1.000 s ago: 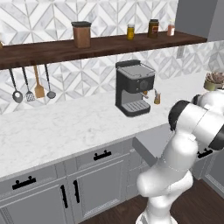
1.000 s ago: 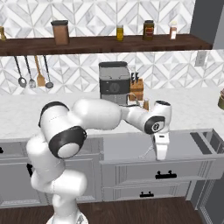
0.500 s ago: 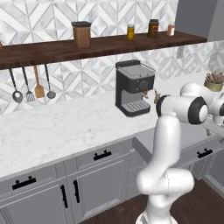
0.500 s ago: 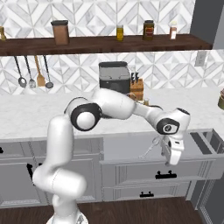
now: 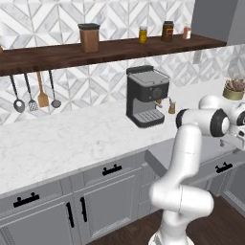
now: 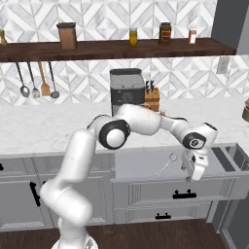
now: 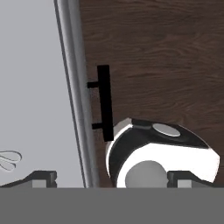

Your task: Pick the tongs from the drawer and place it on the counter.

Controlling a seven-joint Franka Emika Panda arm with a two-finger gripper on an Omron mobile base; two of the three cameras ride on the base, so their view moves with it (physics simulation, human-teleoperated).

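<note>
The tongs [image 6: 167, 164], slim and silver, lie on the grey floor of the open drawer [image 6: 146, 168], roughly mid-drawer, with their rounded tips pointing toward the back; in the hand view the tips [image 7: 8, 159] show at the left edge over the grey drawer floor. The pincer [image 6: 195, 171] hangs just right of the tongs, over the front edge of the drawer, pointing downward with its jaws spread wide and nothing between them. In the hand view the two dark fingertips [image 7: 41, 177] stand far apart, one over the drawer floor and one beyond the drawer front, whose black handle [image 7: 103, 103] projects over the dark wooden floor [image 7: 166, 65]. The white marble surface [image 6: 53, 126] runs behind the drawer and carries a black coffee machine [image 6: 127, 90] with a knife block [image 6: 152, 99] beside it. Above, a dark wooden shelf [image 6: 121, 48] holds jars, and utensils [image 6: 36, 80] hang beneath it at the left.
</note>
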